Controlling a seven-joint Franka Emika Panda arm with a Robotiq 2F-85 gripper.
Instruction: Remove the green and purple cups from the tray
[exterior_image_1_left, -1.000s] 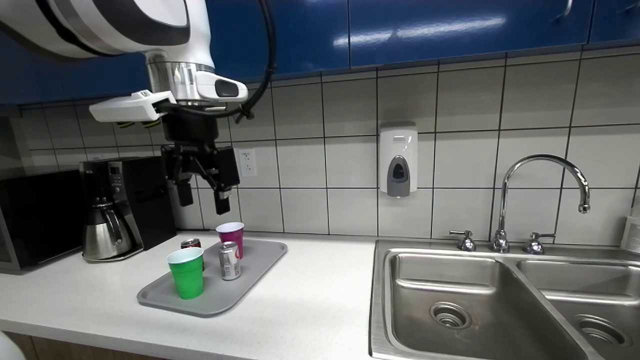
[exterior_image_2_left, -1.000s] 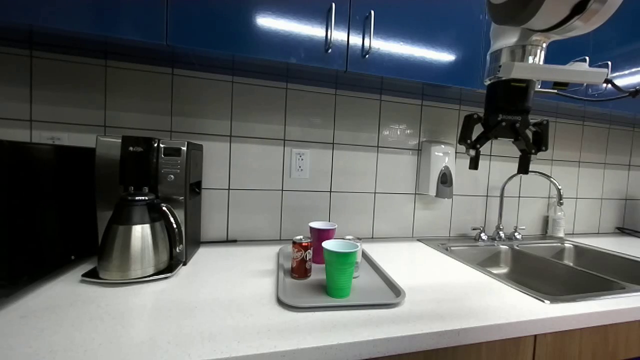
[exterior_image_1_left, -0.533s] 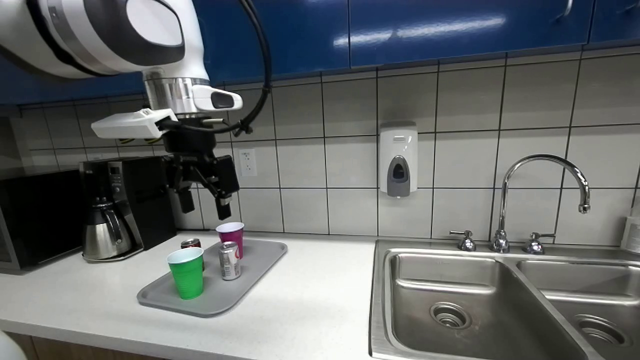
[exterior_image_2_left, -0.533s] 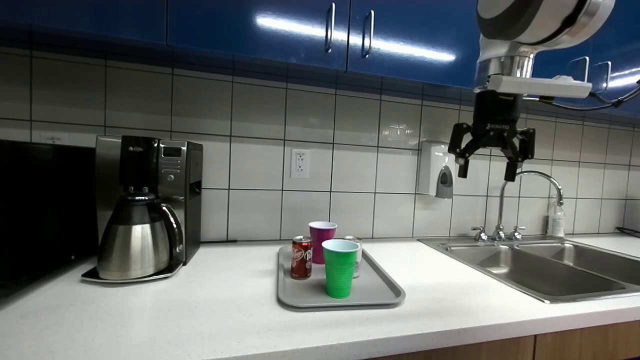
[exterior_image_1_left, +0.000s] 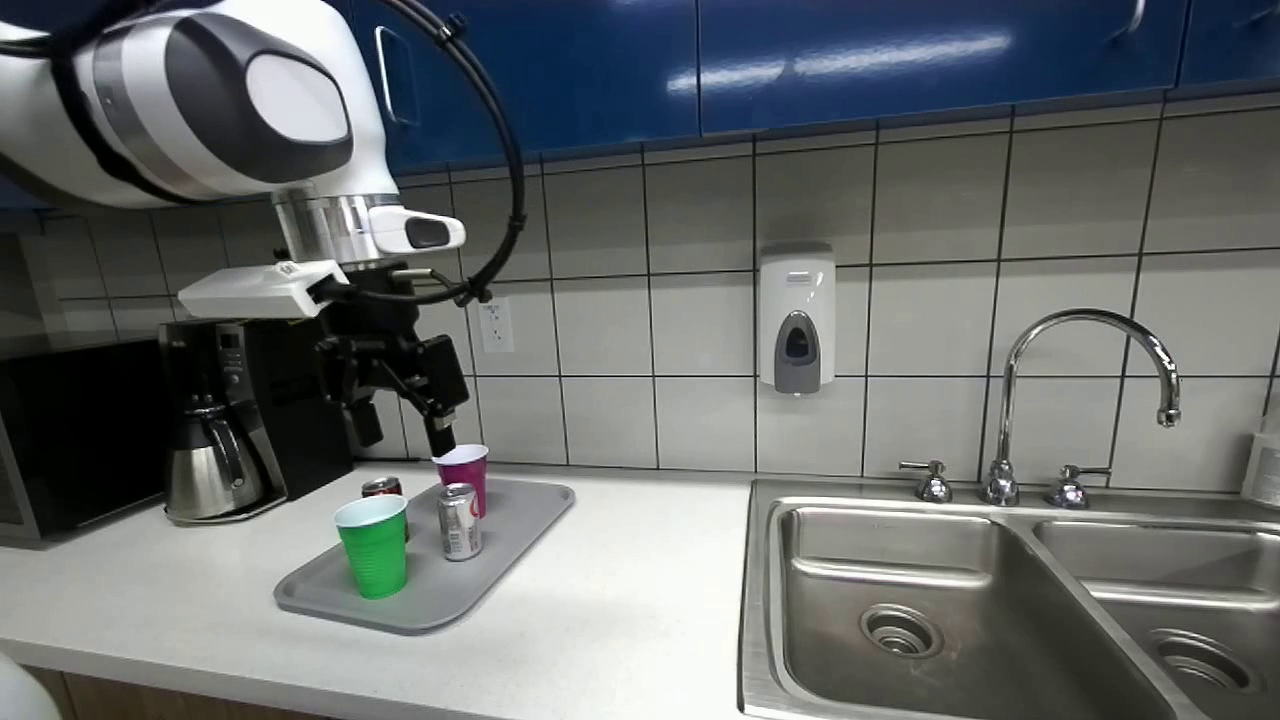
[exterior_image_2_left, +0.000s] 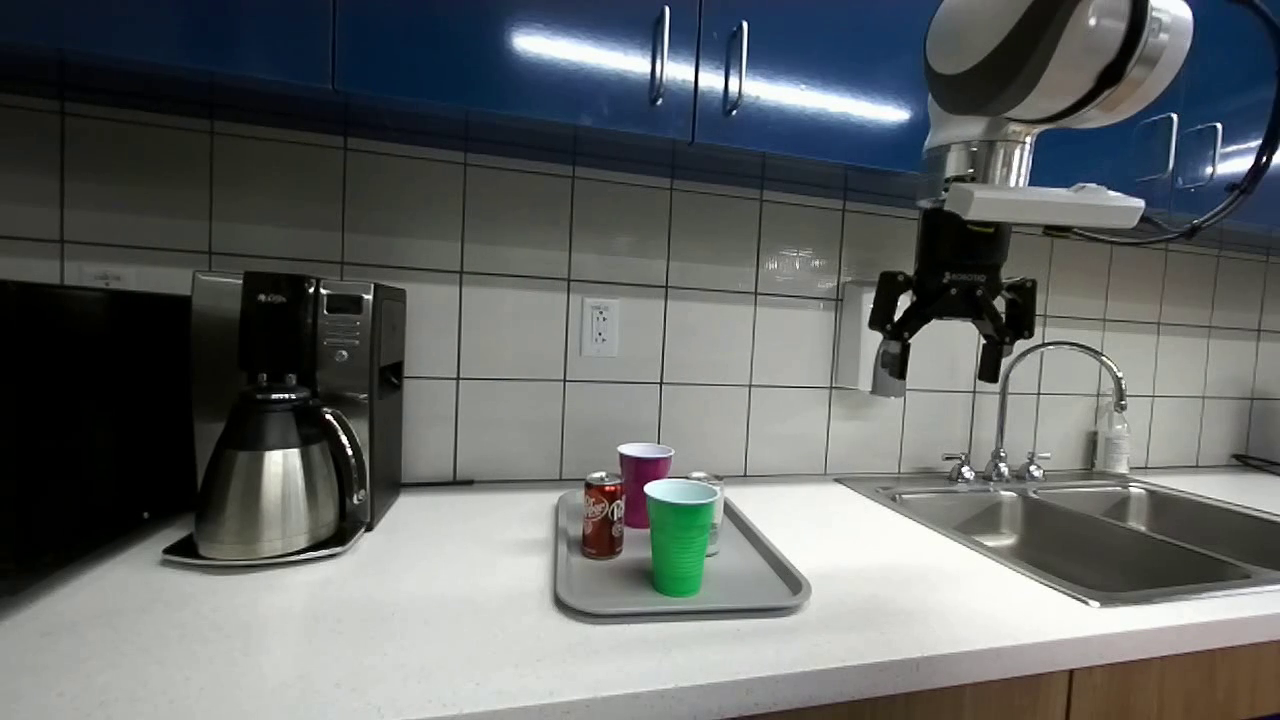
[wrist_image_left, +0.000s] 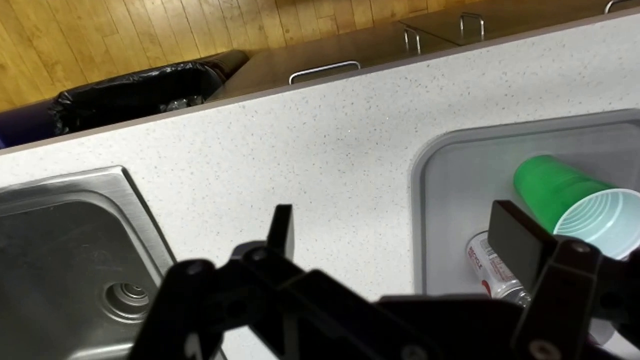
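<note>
A green cup (exterior_image_2_left: 681, 542) and purple cup (exterior_image_2_left: 637, 486) stand upright on the tray (exterior_image_2_left: 745, 575); the end effector (exterior_image_2_left: 941, 369) hangs above the counter (exterior_image_2_left: 430, 630), spread wide.

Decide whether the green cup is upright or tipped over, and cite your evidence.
Upright: in both exterior views, the green cup stands base-down on the tray, open end up.

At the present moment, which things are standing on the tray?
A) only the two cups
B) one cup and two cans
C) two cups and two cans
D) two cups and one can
C: the exterior views show the green cup, the purple cup, the red can and the silver can all standing on the tray.
</note>
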